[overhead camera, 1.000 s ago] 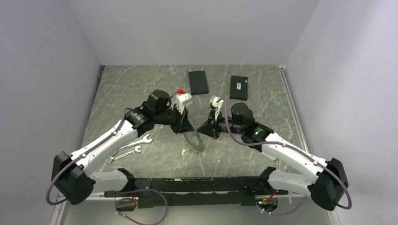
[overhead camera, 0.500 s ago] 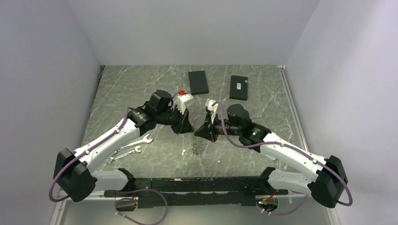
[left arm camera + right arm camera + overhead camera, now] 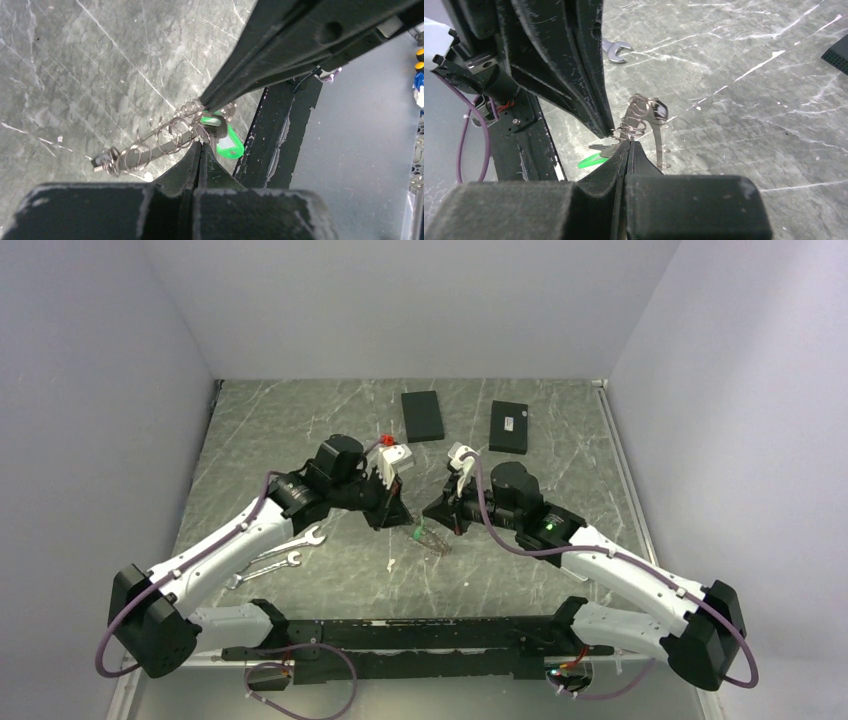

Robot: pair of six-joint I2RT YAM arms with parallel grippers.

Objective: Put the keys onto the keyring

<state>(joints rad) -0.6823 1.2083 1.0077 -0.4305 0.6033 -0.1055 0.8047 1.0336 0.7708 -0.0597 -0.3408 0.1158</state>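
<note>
My left gripper (image 3: 201, 146) is pressed together, its tips nipping a wire loop of the keyring (image 3: 167, 140). My right gripper (image 3: 629, 144) is closed in the same way, on another loop of the same bunch. The two sets of tips nearly touch, coming at each other from opposite sides. The keyring is a tangle of thin silvery loops strung in a short chain. It hangs between and just below my fingertips, near the middle of the table (image 3: 300, 430) and in front of my two bases. In the left wrist view the chain trails off to the left. A dark-headed key (image 3: 216, 131) sits in the bunch right by the tips, and a green tag (image 3: 229, 148) hangs just under it. Farther out, two wrenches (image 3: 290, 540) lie side by side on the table by my left forearm. Two flat black boxes (image 3: 422, 415) rest well apart from the bunch, toward the back wall
</note>
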